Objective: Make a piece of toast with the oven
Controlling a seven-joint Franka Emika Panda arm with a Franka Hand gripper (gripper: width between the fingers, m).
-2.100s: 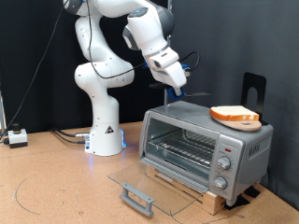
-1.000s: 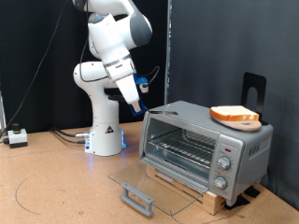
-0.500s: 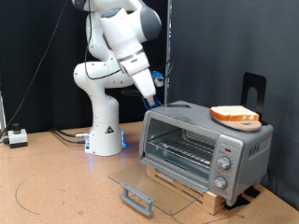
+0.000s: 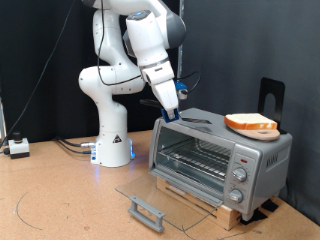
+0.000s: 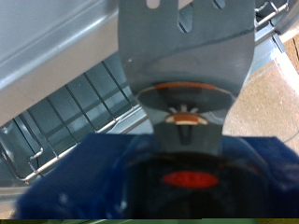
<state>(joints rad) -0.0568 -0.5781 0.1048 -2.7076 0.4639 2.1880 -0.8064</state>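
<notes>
One slice, the toast (image 4: pixel 251 124), lies on top of the oven (image 4: pixel 220 160), near its end at the exterior view's right. The oven door (image 4: pixel 158 197) is folded down open, and the rack (image 4: pixel 195 160) inside is bare. The gripper (image 4: pixel 173 116) hangs just above the oven's top corner at the exterior view's left, well apart from the toast. Its fingers are closed on a spatula.

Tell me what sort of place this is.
Probably a robotics lab mock-up, not a kitchen: a toaster oven on a bare wooden tabletop, black curtain behind, robot gripper at the oven's top corner.
</notes>
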